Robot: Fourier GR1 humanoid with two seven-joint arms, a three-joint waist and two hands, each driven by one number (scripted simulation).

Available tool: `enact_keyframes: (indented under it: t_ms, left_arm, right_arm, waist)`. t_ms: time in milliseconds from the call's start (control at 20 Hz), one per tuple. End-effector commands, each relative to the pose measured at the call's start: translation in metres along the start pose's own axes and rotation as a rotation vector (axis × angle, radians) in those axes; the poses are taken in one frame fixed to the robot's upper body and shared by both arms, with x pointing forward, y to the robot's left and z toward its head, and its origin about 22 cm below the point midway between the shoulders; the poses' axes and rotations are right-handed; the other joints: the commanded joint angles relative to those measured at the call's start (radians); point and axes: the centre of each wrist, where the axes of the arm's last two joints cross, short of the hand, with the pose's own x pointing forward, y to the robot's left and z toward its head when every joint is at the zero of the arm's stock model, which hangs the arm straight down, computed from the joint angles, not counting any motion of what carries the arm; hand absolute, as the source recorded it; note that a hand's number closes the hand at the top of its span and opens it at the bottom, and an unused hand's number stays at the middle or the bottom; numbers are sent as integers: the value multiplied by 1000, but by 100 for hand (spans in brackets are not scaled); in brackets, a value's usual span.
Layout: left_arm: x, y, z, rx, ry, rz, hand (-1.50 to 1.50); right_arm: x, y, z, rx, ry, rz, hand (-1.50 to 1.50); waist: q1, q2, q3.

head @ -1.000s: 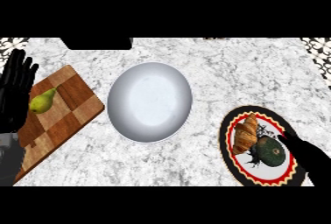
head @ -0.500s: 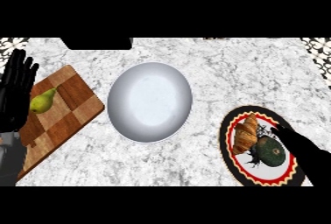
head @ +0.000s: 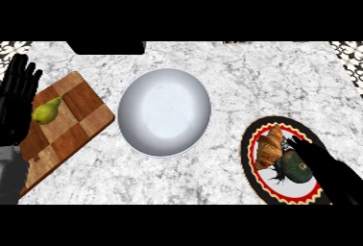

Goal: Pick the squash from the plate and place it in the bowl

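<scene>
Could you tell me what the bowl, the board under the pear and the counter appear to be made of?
Bowl: pale grey with a soft sheen, perhaps metal or glazed ceramic. Board: wood, going by its brown chequered blocks. Counter: looks like marble or similar stone, white with grey veining.

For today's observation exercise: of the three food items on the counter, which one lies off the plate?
The pear, alone on the wooden cutting board at left; the croissant and squash share the plate.
</scene>
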Motion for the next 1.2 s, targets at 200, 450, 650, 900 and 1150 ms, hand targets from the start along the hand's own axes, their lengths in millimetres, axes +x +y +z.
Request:
enact_keyframes:
  t_ms: [200,450,650,900,1150]
  left_arm:
    - [-6,-14,6,-1,3,-4,0]
    - [-1,3,4,0,-7,-11,0]
    - [8,-11,-4,-7,-1,0,0]
    - [-4,10,6,4,10,-3,0]
    - [-3,8,-10,16,-11,3,0]
  right_arm:
    - [-10,15,-10,25,10,-3,-150]
    - [-15,14,-39,30,52,-19,-150]
    - [-27,23,-46,44,101,3,-150]
    - [-35,26,-39,37,52,39,150]
    - [-42,37,-55,-92,-11,34,150]
  waist:
    - [-1,0,0]
    - [2,0,0]
    - [2,0,0]
    - [0,0,0]
    - [-1,1,0]
